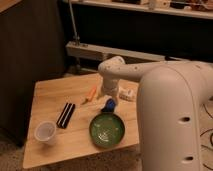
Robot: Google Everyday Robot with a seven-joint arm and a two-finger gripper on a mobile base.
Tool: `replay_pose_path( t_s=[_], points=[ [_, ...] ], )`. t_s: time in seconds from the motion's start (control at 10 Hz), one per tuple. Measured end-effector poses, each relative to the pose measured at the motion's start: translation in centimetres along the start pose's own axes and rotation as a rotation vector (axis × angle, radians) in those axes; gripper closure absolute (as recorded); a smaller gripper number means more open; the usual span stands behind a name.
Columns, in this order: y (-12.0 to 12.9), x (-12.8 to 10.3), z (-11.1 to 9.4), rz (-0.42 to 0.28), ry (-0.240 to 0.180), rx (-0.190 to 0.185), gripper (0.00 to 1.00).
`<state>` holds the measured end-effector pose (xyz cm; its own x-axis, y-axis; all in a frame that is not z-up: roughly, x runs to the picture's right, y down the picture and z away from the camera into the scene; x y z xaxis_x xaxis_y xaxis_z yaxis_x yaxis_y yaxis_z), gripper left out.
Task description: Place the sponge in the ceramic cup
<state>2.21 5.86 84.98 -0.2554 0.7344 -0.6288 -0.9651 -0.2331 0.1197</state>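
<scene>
The sponge (pixel 109 105), a small bright-blue block, lies on the wooden table (pixel 50 97) just beyond the green bowl's far rim. My gripper (pixel 106 97) hangs straight down from the white arm and sits right over the sponge, still some way above its top. The ceramic cup (pixel 46 133), pale and handleless, stands upright near the table's front left corner, well to the left of the gripper and apart from it.
A wide green bowl (pixel 107 129) sits near the front edge, in front of the sponge. A flat black ridged bar (pixel 65 115) lies between cup and bowl. An orange stick (pixel 91 93) and a white packet (pixel 126 93) flank the gripper.
</scene>
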Motion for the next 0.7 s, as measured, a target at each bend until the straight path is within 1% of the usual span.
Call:
replay_pose_path(
  t_s=[0.2, 0.3, 0.4, 0.6, 0.7],
  points=[
    [-0.8, -0.7, 0.3, 0.013, 0.074, 0.004, 0.20],
    [-1.0, -0.8, 0.4, 0.016, 0.098, -0.001, 0.20],
    [-1.5, -0.7, 0.6, 0.023, 0.109, -0.014, 0.20],
    [-1.8, -0.6, 1.0, 0.023, 0.104, -0.040, 0.20],
    [-2.1, -0.5, 1.5, 0.022, 0.096, -0.060, 0.20]
  ],
)
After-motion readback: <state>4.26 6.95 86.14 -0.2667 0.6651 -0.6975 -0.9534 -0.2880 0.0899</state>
